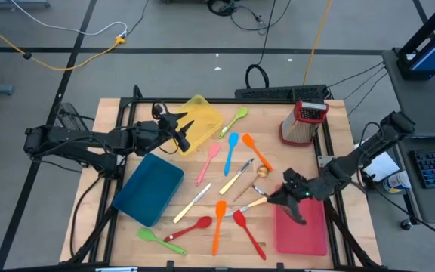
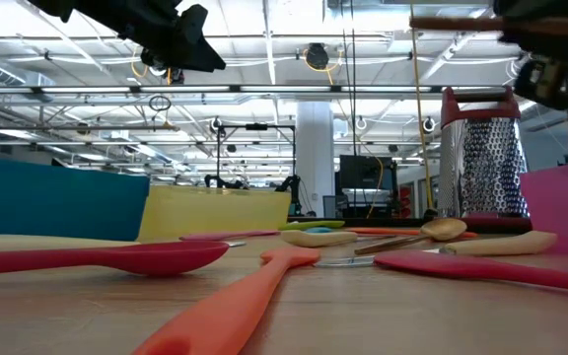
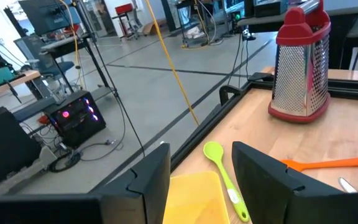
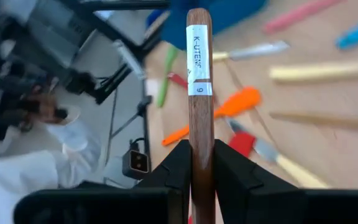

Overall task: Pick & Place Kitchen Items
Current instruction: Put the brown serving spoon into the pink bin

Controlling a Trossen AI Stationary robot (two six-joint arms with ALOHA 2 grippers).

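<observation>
I have a wooden utensil clamped over the red tray.
Right gripper [image 4: 202,171] pinches the brown handle [image 4: 200,93], white label marked 9, above the red tray [image 1: 300,230]; left gripper [image 1: 178,128] hangs spread over the yellow tray [image 1: 202,113].

My right fingers [image 4: 178,163] hold the wooden handle; its working end is cut off.
</observation>
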